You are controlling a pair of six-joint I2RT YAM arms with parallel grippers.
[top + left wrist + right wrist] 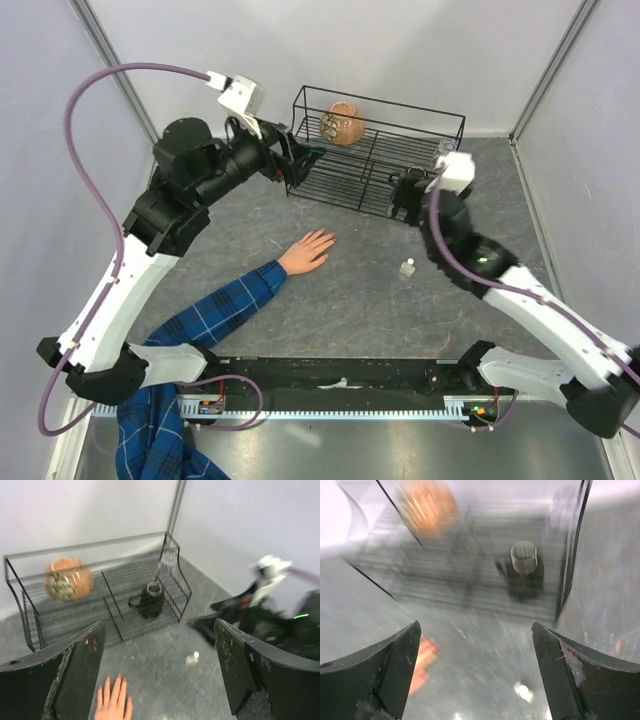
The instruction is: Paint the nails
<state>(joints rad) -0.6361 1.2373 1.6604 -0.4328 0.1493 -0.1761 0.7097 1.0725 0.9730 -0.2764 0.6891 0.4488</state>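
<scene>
Item one, your left tool (159,627): jaws spread wide, nothing between them, hanging high over the table (360,310) just in front of the wire rack (380,104). Item two, your right tool (476,630): also spread wide and empty, raised near the rack's right end. Its wrist view is smeared, so fine detail there is unreadable. Item three, the hand (308,250): light skin-coloured, lying flat on the table with its fingers fanned, below your left tool and toward its base, and down to the left of your right tool. It probably lies flat and spread so that each fingertip is open to a brush from above. Item four, the nails (328,238): at the fingertips on the side facing the rack, too small here for you to tell painted from bare. Item five, the blue plaid sleeve (215,310): runs from the wrist back toward the left arm's base. Item six, a small clear bottle (407,268) with a white cap: upright on the table below your right tool, well apart from the hand and held by neither tool. Item seven, rack contents: a round orange object (342,123) and a dark cup (151,600), both beyond your tools. Judgement: no brush is in either tool, so the painting looks unstarted or paused.
</scene>
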